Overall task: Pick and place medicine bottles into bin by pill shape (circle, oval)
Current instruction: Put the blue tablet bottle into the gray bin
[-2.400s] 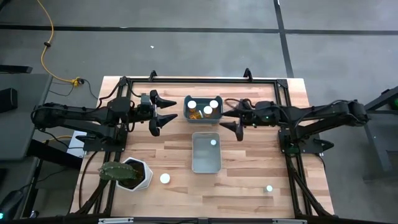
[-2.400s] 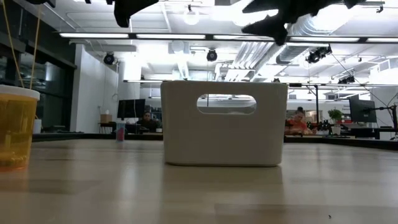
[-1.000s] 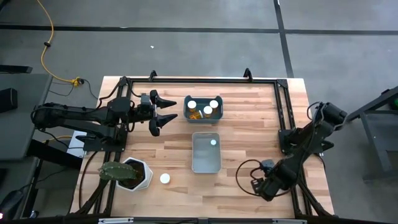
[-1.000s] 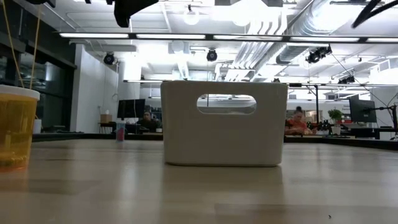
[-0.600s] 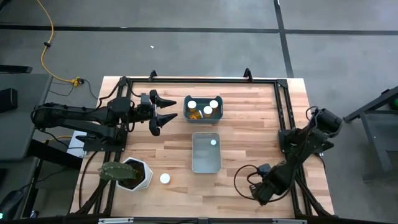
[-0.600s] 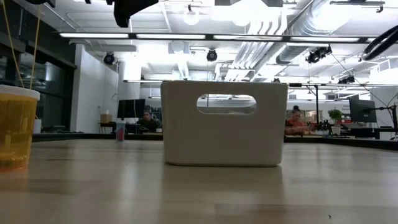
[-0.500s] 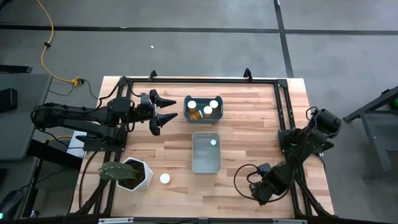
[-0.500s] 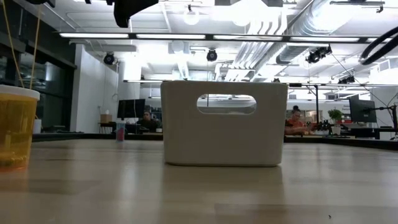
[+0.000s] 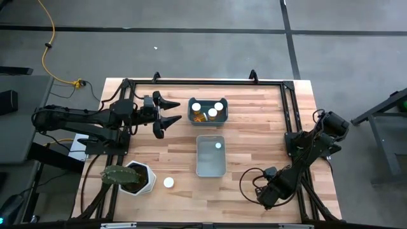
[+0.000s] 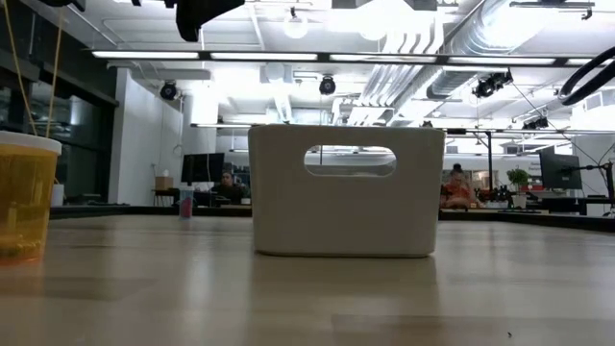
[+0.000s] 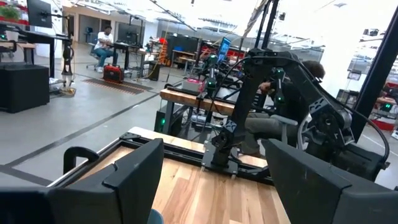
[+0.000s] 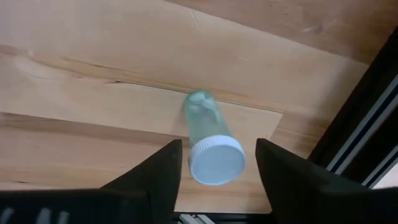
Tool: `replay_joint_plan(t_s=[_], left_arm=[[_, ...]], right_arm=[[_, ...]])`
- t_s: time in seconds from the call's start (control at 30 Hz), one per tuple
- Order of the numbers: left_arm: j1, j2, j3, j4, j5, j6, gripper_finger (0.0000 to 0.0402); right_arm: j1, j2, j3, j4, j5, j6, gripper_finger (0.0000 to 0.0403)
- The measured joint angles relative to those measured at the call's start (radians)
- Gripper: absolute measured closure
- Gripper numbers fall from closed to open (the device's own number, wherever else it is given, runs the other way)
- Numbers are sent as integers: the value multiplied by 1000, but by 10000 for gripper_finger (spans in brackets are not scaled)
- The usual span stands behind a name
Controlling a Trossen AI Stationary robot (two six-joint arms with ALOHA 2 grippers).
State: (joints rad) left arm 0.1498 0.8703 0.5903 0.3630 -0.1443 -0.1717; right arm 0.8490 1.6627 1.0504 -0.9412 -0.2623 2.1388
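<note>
Right gripper [image 12: 214,165] now narrowing around greenish bottle [image 12: 210,140]; arm still.

I see three white-capped amber medicine bottles [image 9: 208,111] inside the far grey plastic bin [image 9: 191,118]. Nearer me, the second grey bin [image 9: 198,166] holds one small bottle [image 9: 218,145]. The hexagonal white plant pot [image 9: 146,182] sits left, a white-capped bottle [image 9: 168,182] beside it.

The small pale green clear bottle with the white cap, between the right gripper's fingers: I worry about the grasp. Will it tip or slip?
The small pale green clear bottle looks tall and narrow, so a nudge probably tips it. Its smooth round body may slip or twist. The right gripper straddles it with gaps showing, apparently not clamped.
</note>
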Motion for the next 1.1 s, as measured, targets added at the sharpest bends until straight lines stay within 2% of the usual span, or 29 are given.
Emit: replay_joint_plan(t_s=[0.27,0.5,0.6,0.67,0.8,0.9,1.0,1.1], left_arm=[[0,0,0,0,0,0,131],[0,0,0,0,-1,21,131],[0,0,0,0,-2,21,131],[0,0,0,1,-2,21,131],[0,0,0,1,-2,19,131],[0,0,0,1,19,-14,131],[0,0,0,1,75,-77,131],[0,0,0,1,146,-144,131]], right_arm=[[0,-5,0,13,1,-15,266],[0,-67,0,-25,61,-53,297],[1,-122,0,-69,126,-72,301],[1,-171,0,-78,214,-126,302],[-32,-290,0,-41,513,-313,302],[-112,-386,0,-5,689,-507,303],[-243,-468,0,67,780,-763,303],[-399,-518,0,223,798,-1100,304]])
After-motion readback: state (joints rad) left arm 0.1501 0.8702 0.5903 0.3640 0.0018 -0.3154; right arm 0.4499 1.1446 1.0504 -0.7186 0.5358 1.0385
